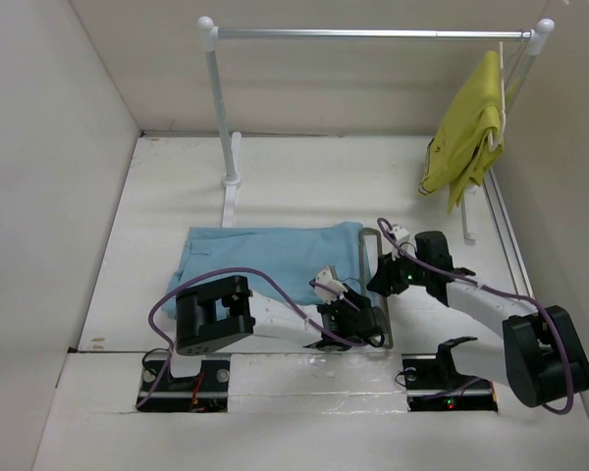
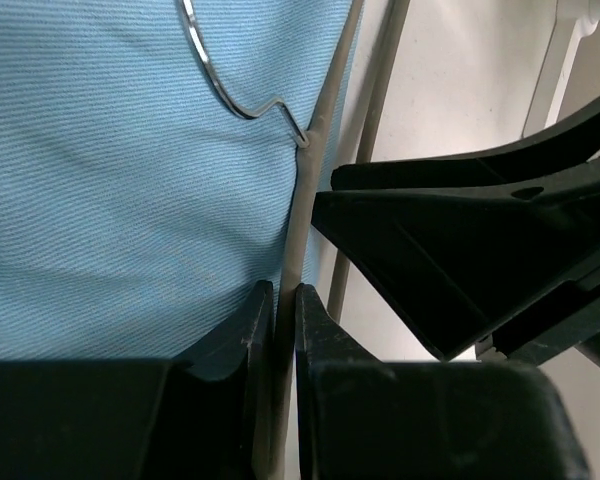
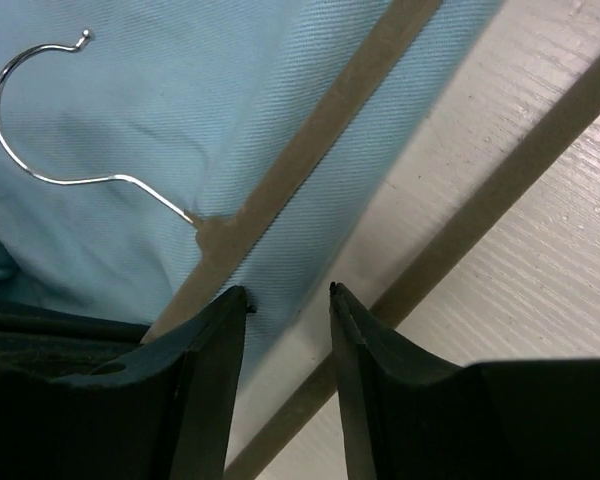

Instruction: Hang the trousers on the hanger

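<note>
While the left claw [image 2: 285, 298] pinches the hanger [image 2: 323, 120] by one bar at the trousers' [image 1: 265, 257] right edge on the table [image 1: 304, 186], the right claw [image 3: 288, 297] gapes empty beside it; from above, the arms [image 1: 275, 329] cover much of the hanger.

Overhead looks down; wrists (close-up) share hanger [image 2: 296, 215].

Right gripper [image 3: 287, 295]: two black fingers [image 3: 205, 380] at the bottom edge, jaws standing apart above the cloth's edge. Light sky-blue trousers of thin soft cloth [image 3: 230, 90] lie flat, filling the upper left. Thin grey-brown flat-barred hanger [image 3: 315, 140] rests on them, with its bright curved hook at the left and one dull bar crossing the cloth diagonally. A second bar runs over the white painted table [image 3: 560, 300] (just past the cloth). Whether the left finger touches the first bar is unclear.
</note>
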Controlling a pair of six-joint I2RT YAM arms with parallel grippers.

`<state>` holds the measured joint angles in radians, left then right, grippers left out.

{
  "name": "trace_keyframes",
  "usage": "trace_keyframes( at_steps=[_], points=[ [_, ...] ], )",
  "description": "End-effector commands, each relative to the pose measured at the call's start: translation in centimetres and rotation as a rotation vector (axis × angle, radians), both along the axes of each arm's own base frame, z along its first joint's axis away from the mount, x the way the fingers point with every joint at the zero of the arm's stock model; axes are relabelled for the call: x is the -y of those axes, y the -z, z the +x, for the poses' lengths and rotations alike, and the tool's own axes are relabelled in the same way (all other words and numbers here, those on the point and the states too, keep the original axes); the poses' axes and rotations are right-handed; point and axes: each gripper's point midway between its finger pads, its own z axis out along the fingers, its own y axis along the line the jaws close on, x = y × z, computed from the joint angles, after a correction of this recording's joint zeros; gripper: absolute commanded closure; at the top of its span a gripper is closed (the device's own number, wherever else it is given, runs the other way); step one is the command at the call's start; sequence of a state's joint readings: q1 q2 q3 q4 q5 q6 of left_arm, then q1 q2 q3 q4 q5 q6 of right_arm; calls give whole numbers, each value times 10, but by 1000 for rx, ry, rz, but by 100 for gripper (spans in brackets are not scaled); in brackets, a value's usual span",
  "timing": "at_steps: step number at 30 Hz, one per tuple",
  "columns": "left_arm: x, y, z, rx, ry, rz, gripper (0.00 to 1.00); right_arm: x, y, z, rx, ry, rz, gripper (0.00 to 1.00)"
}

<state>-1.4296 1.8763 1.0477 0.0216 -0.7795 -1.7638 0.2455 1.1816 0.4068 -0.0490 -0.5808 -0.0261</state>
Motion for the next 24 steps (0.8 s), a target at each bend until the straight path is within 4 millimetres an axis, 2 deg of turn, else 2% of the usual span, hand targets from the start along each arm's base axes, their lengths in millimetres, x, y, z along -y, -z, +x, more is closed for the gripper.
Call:
trace_keyframes(
  at_steps=[1,9,14,15,16,18,19,20,22,24],
  points=[
    [-31,28,-1,-29,-18,142,100,-8,-12,18,70,-6,20,54],
    [-30,35,-3,-39,-12,146,100,-10,18,-2,-41,5,20,39],
    [-29,40,-4,-45,-5,158,100,-19,26,-21,-83,-51,55,42],
    [-29,40,-4,-45,-1,159,100,-19,26,-23,-79,-64,55,46],
    [-28,39,-4,-43,2,160,100,-18,28,-28,-98,-75,51,58],
    [-30,40,0,-42,-4,173,100,-15,30,-33,-90,-99,32,67],
    [-29,39,0,-44,-3,173,100,-15,28,-36,-89,-106,32,78],
    [-30,39,0,-43,-2,174,100,-12,25,-34,-81,-96,32,85],
    [-33,39,3,-46,-10,180,100,-6,20,-33,-70,-73,35,95],
    [-38,39,6,-48,-19,191,100,-2,9,-31,-38,-63,36,100]
  ],
)
